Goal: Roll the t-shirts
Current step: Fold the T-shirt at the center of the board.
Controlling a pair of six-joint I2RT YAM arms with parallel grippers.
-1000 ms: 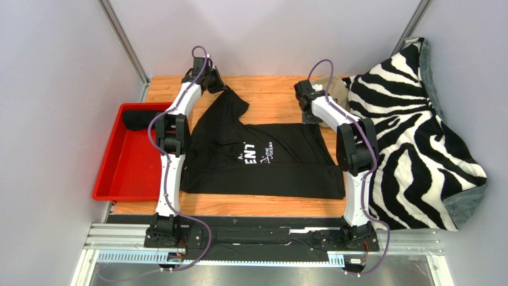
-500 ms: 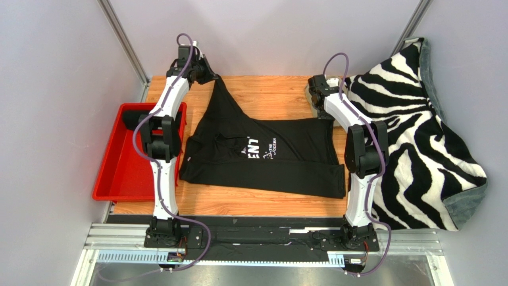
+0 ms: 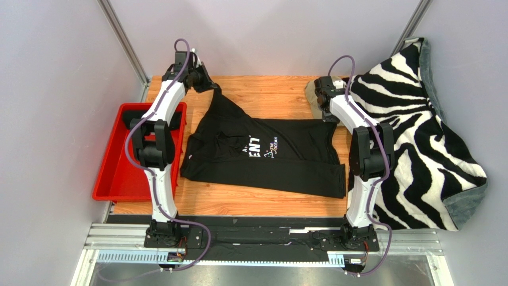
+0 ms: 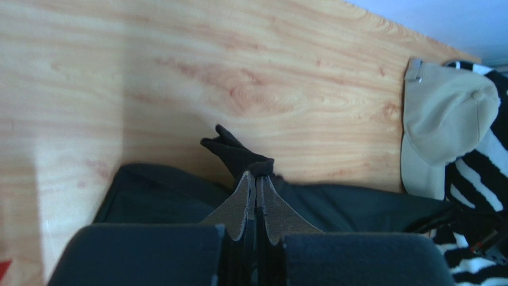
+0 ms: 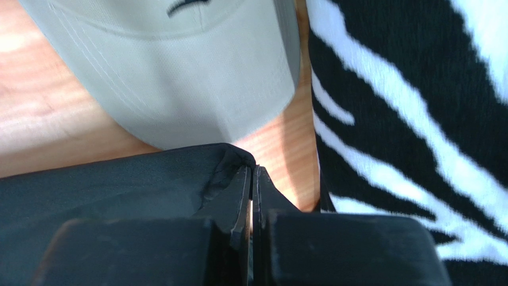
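A black t-shirt [image 3: 280, 167] with white lettering lies spread across the wooden table [image 3: 268, 92]. My left gripper [image 3: 207, 84] is at the far left and shut on a pinched bit of the shirt's far left corner, which rises in a peak. In the left wrist view the fingertips [image 4: 256, 174] clamp a black nub of cloth [image 4: 235, 154]. My right gripper [image 3: 330, 116] is shut on the shirt's far right corner. In the right wrist view the jaws [image 5: 251, 170] meet on the folded hem [image 5: 229, 156].
A red tray [image 3: 122, 173] sits on the table's left end, partly behind my left arm. A beige cap [image 3: 313, 93] lies at the far right, close to my right gripper. A zebra-striped blanket [image 3: 417, 137] is heaped along the right side.
Both arms have swung outward and up with the shirt's corners held. The shirt's far edge is now pulled wider and flatter.
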